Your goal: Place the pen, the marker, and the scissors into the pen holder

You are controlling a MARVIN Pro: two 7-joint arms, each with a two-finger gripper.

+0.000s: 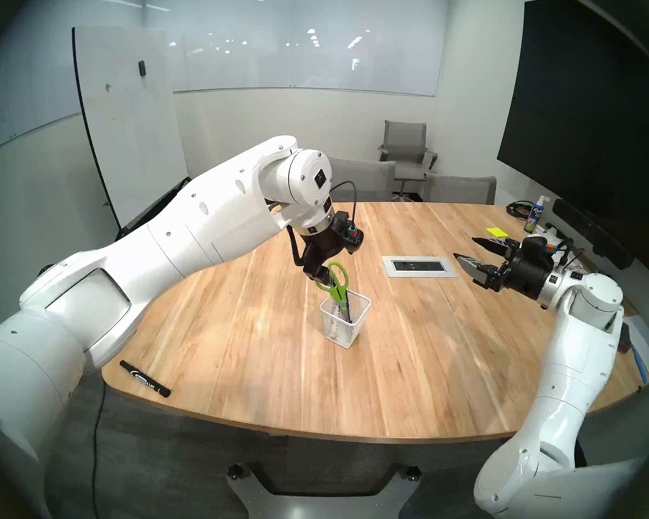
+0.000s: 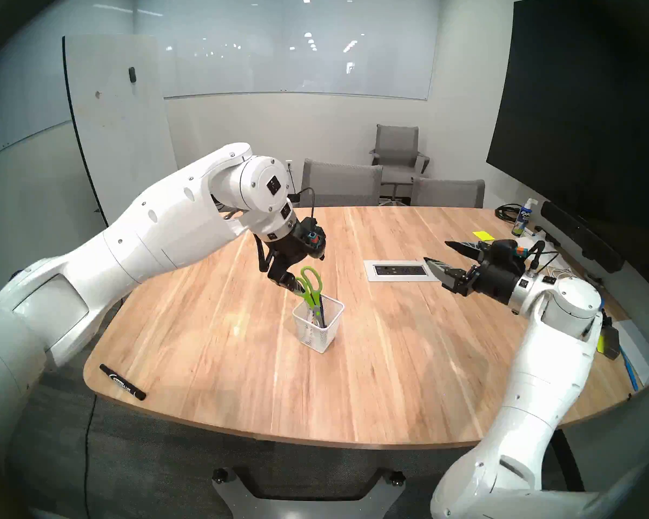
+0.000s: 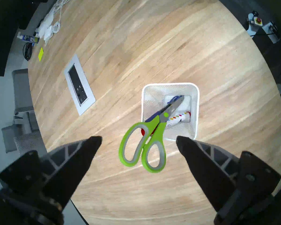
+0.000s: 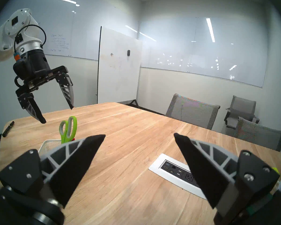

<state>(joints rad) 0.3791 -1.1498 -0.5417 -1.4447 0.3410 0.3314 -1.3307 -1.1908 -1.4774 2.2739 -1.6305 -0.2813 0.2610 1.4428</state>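
The scissors (image 3: 143, 148) have lime-green handles and stand blades-down in the white mesh pen holder (image 3: 169, 84), handles sticking out over its rim. Inside the holder lie a slim blue pen (image 3: 174, 99) and a white marker with red ends (image 3: 178, 119). My left gripper (image 3: 139, 138) hangs open just above the scissors' handles (image 4: 68, 128), fingers apart and touching nothing. A black marker (image 1: 145, 379) lies at the table's near left corner. My right gripper (image 1: 465, 248) hovers open and empty over the right side of the table.
A power outlet panel (image 1: 419, 266) is set into the wooden table between the holder and the right gripper. At the far right edge are a spray bottle (image 1: 532, 216), a yellow sticky note (image 1: 496, 231) and cables. Grey chairs (image 1: 362, 179) stand behind the table.
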